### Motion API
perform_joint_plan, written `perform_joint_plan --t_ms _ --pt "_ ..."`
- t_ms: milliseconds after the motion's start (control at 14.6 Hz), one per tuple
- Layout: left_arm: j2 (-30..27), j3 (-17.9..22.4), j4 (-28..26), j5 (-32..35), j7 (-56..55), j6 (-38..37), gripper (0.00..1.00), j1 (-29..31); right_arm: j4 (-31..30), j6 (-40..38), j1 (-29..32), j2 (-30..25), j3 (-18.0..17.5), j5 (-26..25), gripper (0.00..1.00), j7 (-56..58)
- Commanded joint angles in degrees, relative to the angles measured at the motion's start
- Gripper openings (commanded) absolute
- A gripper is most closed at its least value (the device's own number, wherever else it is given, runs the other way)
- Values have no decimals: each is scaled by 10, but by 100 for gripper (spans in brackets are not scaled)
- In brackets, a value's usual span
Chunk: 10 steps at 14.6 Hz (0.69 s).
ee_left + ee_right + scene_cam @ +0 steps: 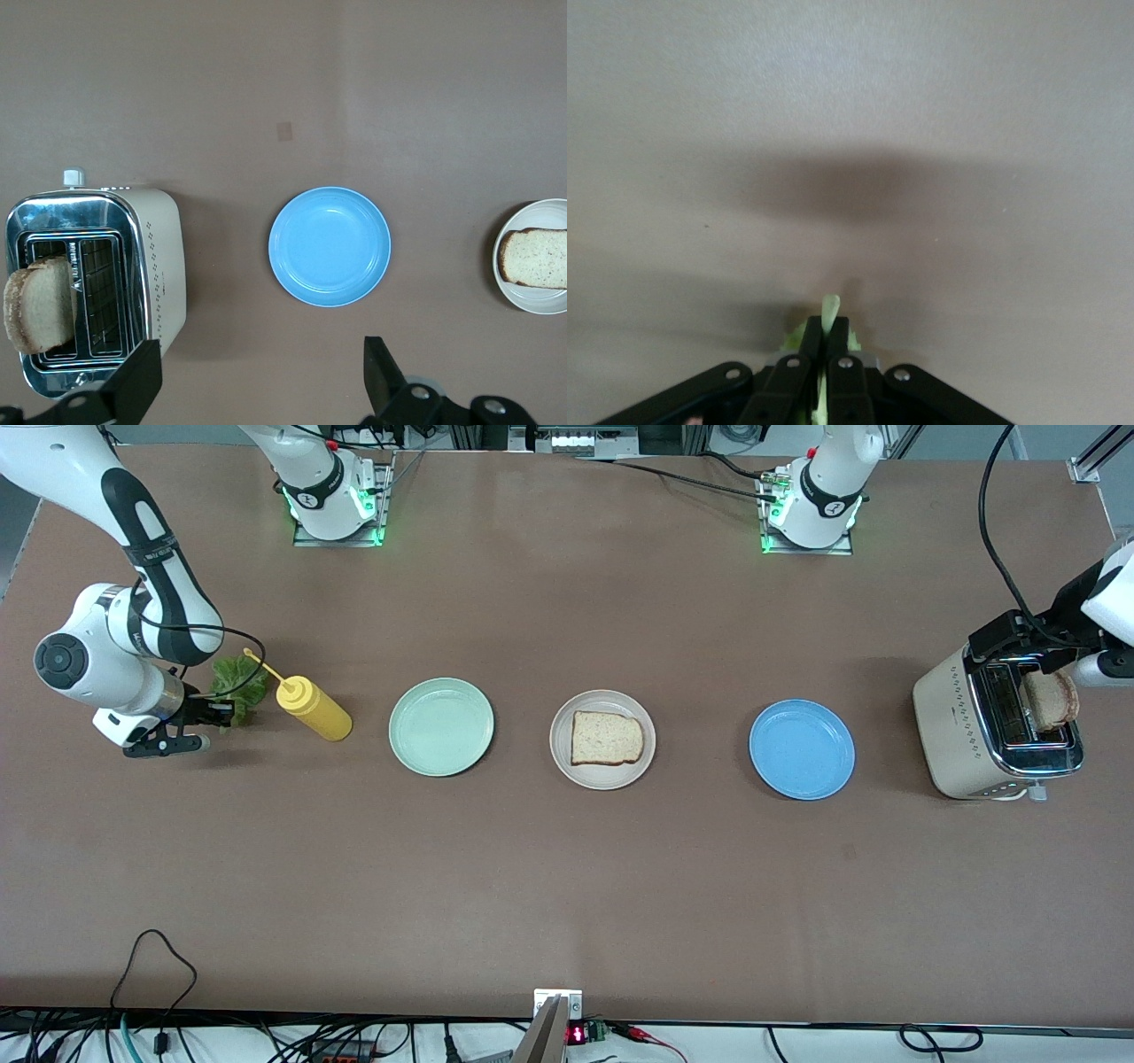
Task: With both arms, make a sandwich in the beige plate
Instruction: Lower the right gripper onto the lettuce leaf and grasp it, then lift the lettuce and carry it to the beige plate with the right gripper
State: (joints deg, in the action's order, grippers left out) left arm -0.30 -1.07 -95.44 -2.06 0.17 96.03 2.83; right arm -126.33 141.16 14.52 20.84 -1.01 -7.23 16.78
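The beige plate [622,780] lies mid-table with one bread slice [605,738] on it; both also show in the left wrist view, the plate [542,304] and the slice [534,258]. A second bread slice [1051,700] stands in a slot of the toaster [961,726]; it shows in the left wrist view too [37,305]. My left gripper [1032,646] hangs open and empty above the toaster [155,266]; its fingers [142,376] stand wide apart. My right gripper [221,711] is shut on a green lettuce leaf [241,682], low beside the mustard bottle. The right wrist view shows the gripper [829,332] pinching the leaf [830,312].
A yellow squeeze bottle [314,708] lies next to the lettuce. A mint-green plate [441,726] sits between the bottle and the beige plate. A blue plate [802,748] sits between the beige plate and the toaster, also in the left wrist view [330,246]. Cables run along the near edge.
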Motion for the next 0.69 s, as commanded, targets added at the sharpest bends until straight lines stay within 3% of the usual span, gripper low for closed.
perform_joint_plan --t_ms 0,412,618 --pt "-2 -1 -4 -3 3 -1 100 2 8 -53 15 -50 -5 -7 0 43" --pt "-4 -1 -4 -3 3 -5 100 2 154 -318 14 -115 -4 5 0 99" --pt "-4 -1 -4 -3 3 -5 100 2 236 -433 9 -125 -9 39 0 95"
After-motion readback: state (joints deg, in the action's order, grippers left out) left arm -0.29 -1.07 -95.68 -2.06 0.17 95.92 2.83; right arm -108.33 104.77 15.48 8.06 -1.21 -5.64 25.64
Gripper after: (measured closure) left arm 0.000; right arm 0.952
